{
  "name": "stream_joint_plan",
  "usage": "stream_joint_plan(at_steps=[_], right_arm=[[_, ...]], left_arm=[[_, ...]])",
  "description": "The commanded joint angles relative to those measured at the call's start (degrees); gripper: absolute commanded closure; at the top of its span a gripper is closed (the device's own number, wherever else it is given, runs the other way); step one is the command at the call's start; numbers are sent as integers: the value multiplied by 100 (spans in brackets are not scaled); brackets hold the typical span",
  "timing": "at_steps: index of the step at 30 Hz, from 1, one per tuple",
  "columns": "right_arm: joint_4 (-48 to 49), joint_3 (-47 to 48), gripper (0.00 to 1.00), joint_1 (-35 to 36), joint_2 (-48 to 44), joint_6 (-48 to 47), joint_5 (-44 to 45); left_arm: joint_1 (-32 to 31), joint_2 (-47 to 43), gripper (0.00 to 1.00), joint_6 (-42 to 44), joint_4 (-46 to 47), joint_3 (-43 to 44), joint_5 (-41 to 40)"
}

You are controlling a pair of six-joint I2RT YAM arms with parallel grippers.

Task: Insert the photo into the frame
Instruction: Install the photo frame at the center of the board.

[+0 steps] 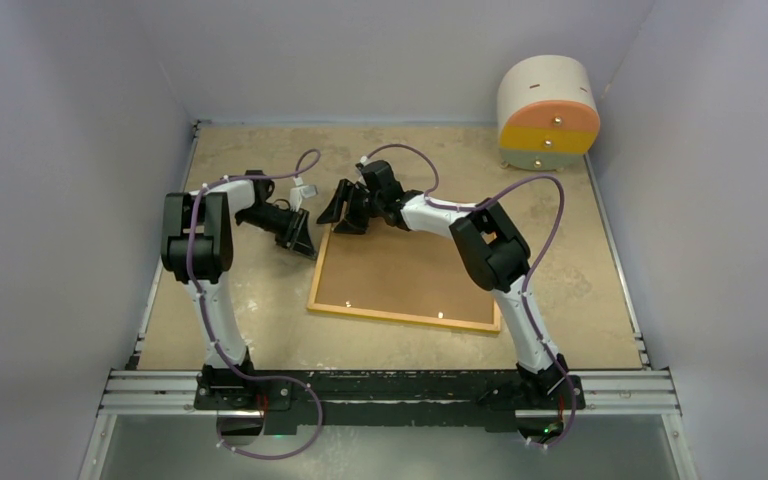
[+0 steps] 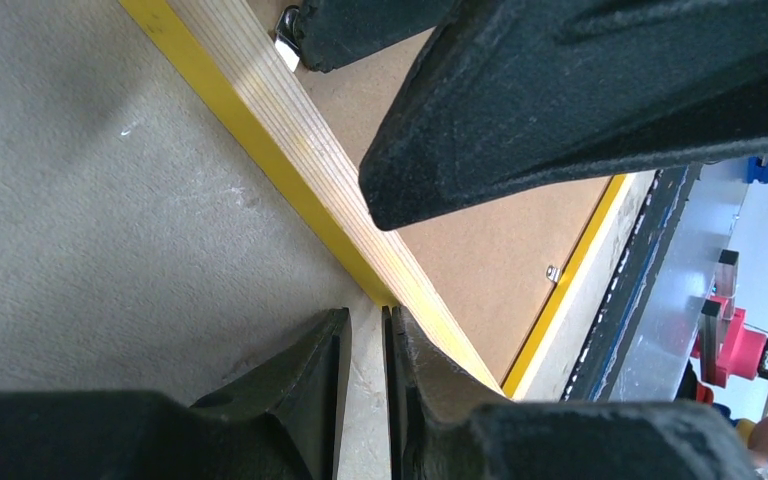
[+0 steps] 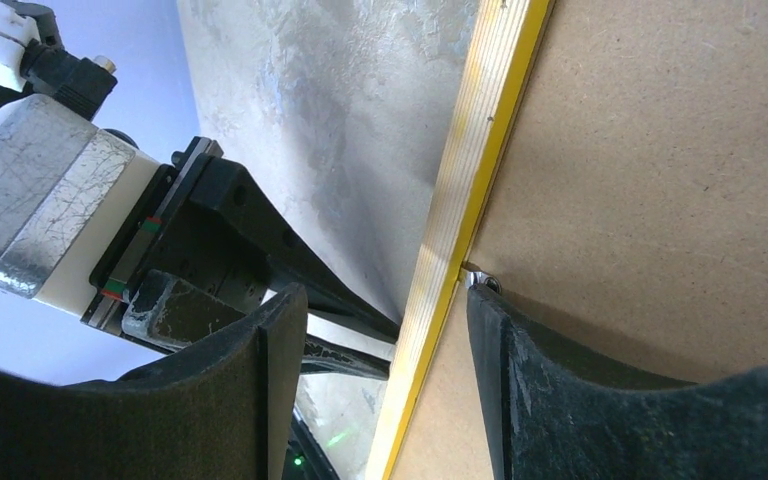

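The frame (image 1: pixel 400 318) lies face down mid-table, wood-coloured back up with a yellow edge, and the plain brown backing board (image 1: pixel 410 270) fills it. The photo is not in view. My left gripper (image 1: pixel 302 238) is at the frame's left side. In the left wrist view the gripper (image 2: pixel 365 330) is nearly shut with a thin empty gap, and one finger is against the frame's side (image 2: pixel 290 140). My right gripper (image 1: pixel 345 215) is open. In the right wrist view it (image 3: pixel 385 310) straddles the frame's edge (image 3: pixel 470 170), one finger on the backing board (image 3: pixel 660 150) by a metal clip (image 3: pixel 480 280).
A round cream, yellow and orange drawer unit (image 1: pixel 548 110) stands at the back right corner. Grey walls close in the table on three sides. The metal rail (image 1: pixel 390 385) that carries the arm bases runs along the near edge. The two grippers are close together.
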Motion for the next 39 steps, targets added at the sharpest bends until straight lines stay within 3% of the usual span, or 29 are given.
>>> stream_joint_plan(at_steps=[1, 19, 26, 32, 39], right_arm=[[198, -92, 37, 54, 103, 28, 440], [478, -49, 40, 59, 63, 49, 513], [-1076, 416, 22, 24, -903, -1878, 361], [-2334, -1326, 18, 291, -2947, -4020, 863], [-3152, -3031, 18, 1399, -4533, -4829, 2098]], left_arm=[[-27, -199, 77, 71, 329, -82, -250], [-27, -228, 76, 14, 262, 133, -285], [644, -400, 48, 211, -843, 1404, -118], [816, -880, 40, 585, -1378, 1546, -393], [817, -1381, 39, 764, -1500, 1040, -535]])
